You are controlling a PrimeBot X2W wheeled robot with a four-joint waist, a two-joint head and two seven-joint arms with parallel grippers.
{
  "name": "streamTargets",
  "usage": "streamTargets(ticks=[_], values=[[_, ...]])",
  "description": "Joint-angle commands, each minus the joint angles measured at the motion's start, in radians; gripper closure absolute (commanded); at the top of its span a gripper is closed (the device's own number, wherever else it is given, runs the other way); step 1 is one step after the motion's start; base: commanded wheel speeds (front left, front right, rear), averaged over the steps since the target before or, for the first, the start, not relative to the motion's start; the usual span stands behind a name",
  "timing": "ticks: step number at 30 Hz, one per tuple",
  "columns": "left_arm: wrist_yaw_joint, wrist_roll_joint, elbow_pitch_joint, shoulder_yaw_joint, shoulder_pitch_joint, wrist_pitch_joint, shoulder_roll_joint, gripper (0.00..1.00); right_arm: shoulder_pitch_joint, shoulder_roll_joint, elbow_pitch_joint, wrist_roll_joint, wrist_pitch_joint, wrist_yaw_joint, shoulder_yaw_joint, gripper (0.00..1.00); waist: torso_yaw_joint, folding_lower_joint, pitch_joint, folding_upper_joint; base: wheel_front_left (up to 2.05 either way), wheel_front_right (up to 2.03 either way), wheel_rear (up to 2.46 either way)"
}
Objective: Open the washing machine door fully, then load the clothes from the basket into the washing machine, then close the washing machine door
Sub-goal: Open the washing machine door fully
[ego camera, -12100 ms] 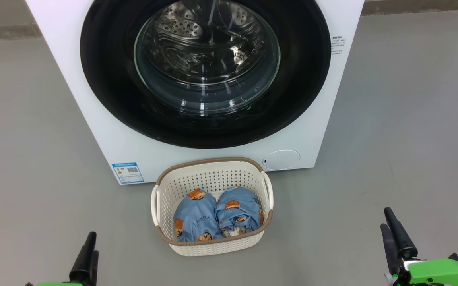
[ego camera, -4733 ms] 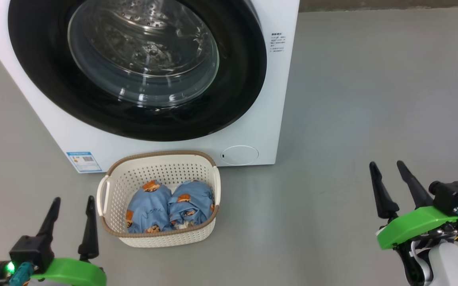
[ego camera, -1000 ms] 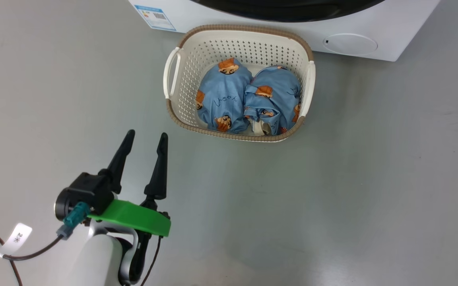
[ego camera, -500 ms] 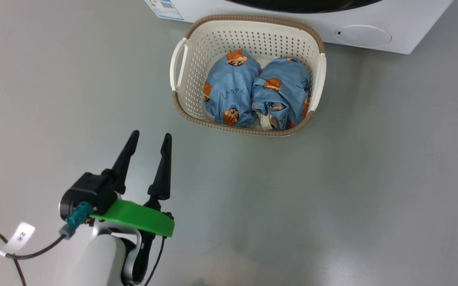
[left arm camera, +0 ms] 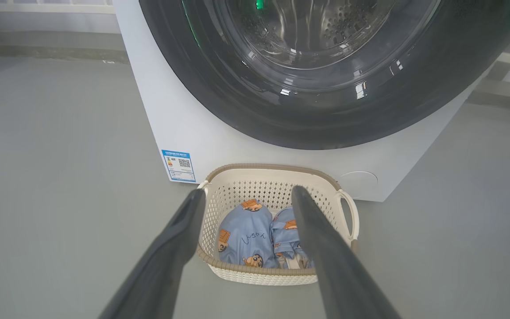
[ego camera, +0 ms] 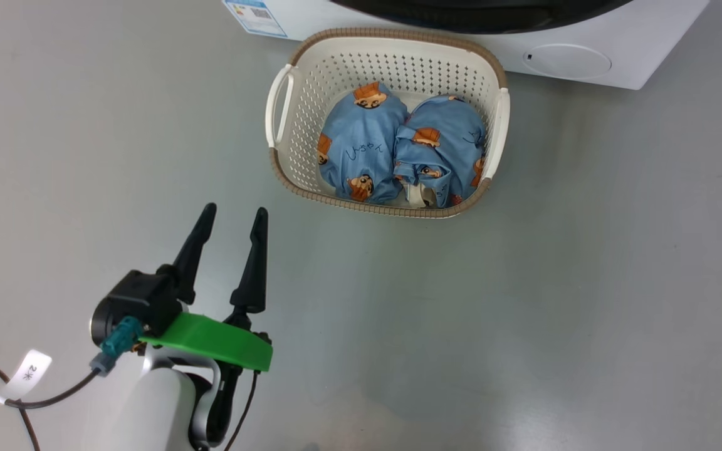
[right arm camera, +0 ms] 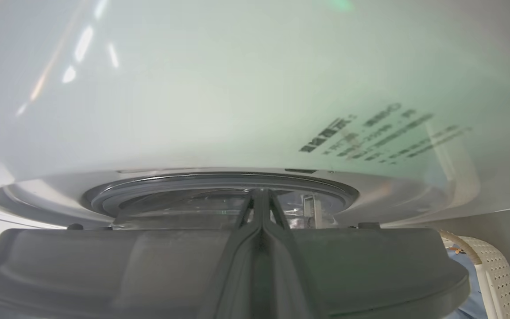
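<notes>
Blue clothes (ego camera: 361, 150) fill the basket (ego camera: 398, 66) at upper centre. Left gripper (ego camera: 235, 210), lower left, holds its fingers apart. Right gripper (right arm camera: 261, 195) has its fingers pressed together, facing the washing machine (right arm camera: 237, 88).

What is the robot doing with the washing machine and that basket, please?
The right gripper, fingers pressed shut, sits at the edge of the washing machine door, apparently to pull it open; the door is already partly open. The left gripper hangs open above the floor, short of the basket. Both bundles of clothes lie in the basket, in front of the washing machine.
</notes>
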Motion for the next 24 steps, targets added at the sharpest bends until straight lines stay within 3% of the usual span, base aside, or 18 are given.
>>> streamTargets(ticks=[1, 13, 24], values=[[0.006, 0.007, -0.028, 0.04, -0.011, -0.006, 0.027, 0.0, -0.033, 0.049, 0.003, -0.003, 0.036, 0.002, 0.012, 1.0, -0.003, 0.0, -0.007, 0.0, 0.0, 0.0, 0.0], [-0.001, 0.025, -0.047, 0.057, -0.004, -0.006, 0.027, 0.0, 0.029, 0.049, -0.007, 0.036, 0.179, 0.002, 0.081, 1.0, -0.005, 0.0, -0.03, 0.0, 0.0, 0.0, 0.0], [-0.014, 0.062, -0.063, 0.071, 0.022, -0.006, 0.027, 0.0, 0.151, 0.049, -0.013, 0.23, 0.294, 0.002, 0.269, 1.0, -0.023, 0.0, -0.087, 0.0, 0.0, 0.0, 0.0]])
